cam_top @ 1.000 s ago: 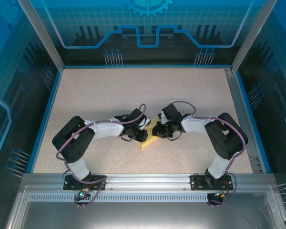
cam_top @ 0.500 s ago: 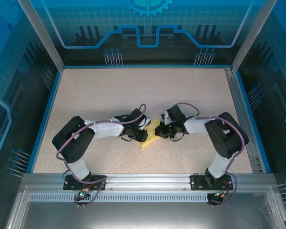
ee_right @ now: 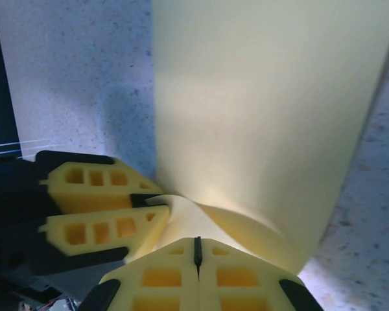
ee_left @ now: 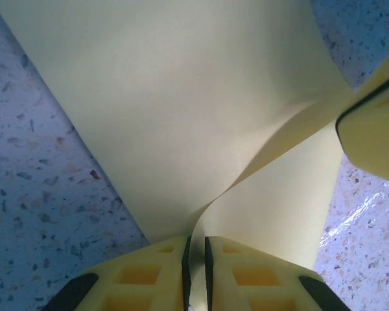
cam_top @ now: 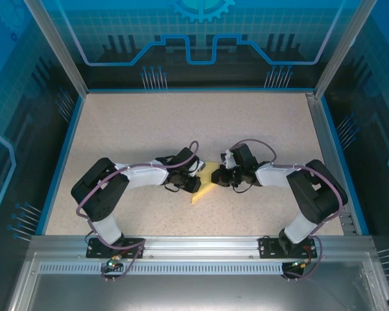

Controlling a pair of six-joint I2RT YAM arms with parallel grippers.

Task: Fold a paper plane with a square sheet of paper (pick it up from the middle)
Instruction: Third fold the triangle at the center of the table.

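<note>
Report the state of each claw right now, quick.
Left claw: slightly open, an edge of the yellow paper between its fingers.
Right claw: closed, no paper visible between its fingers.

Seen from above, the thin yellow sheet of paper, near the middle of the speckled beige table, is largely covered by the black-and-yellow left gripper and the black-and-yellow right gripper. Its folds are too small to read there. In the left wrist view the sheet runs off the top edge. In the right wrist view it leaves the top and right edges, the left gripper is blurred, and whether paper sits in the right gripper's closed seam cannot be told.
</note>
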